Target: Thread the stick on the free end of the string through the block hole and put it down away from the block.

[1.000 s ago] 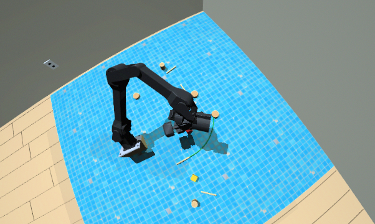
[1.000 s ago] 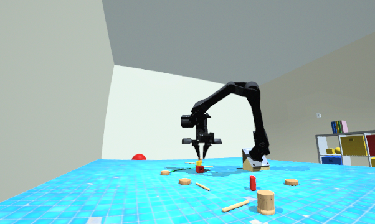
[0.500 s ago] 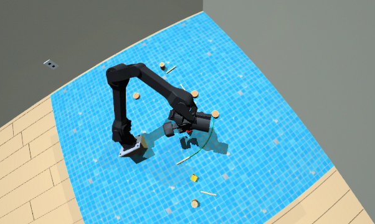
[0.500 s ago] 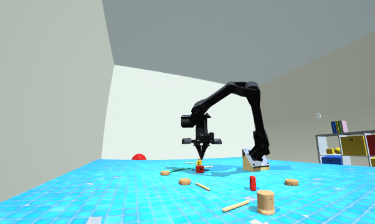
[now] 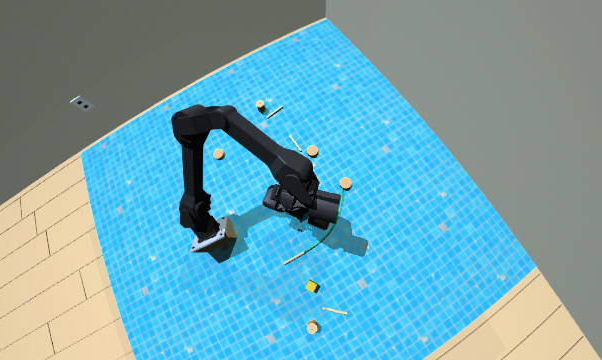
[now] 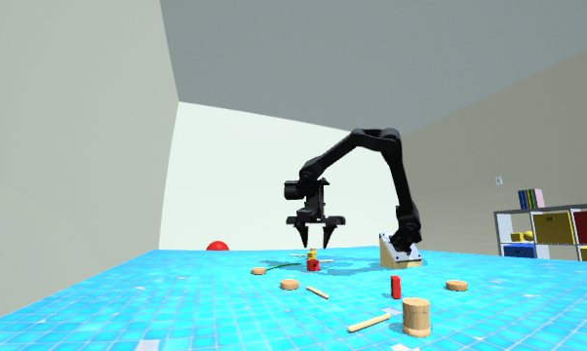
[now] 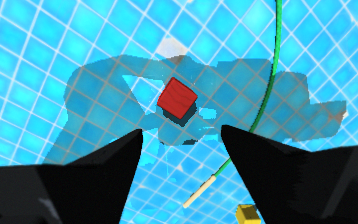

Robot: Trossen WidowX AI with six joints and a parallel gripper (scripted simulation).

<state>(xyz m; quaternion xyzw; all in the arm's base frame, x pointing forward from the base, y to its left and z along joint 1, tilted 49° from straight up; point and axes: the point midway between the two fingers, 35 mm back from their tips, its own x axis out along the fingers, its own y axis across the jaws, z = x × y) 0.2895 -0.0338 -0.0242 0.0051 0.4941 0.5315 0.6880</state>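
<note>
The bench (image 5: 431,165) is covered in glossy blue mosaic tile with pale grout. The gripper (image 7: 180,165) looks like matt black plastic. The block (image 7: 177,97) has a smooth, flat red finish. The stick (image 7: 200,194) and button (image 5: 345,183) are pale bare wood; the green string (image 7: 272,75) seems smooth, perhaps cord.

bright, even light from above. the arm (image 5: 241,135) casts a hard-edged dark shadow on the table (image 5: 406,200), falling toward the lower right in the top view. no glare or blur; the top view bows straight lines near its edges.
</note>
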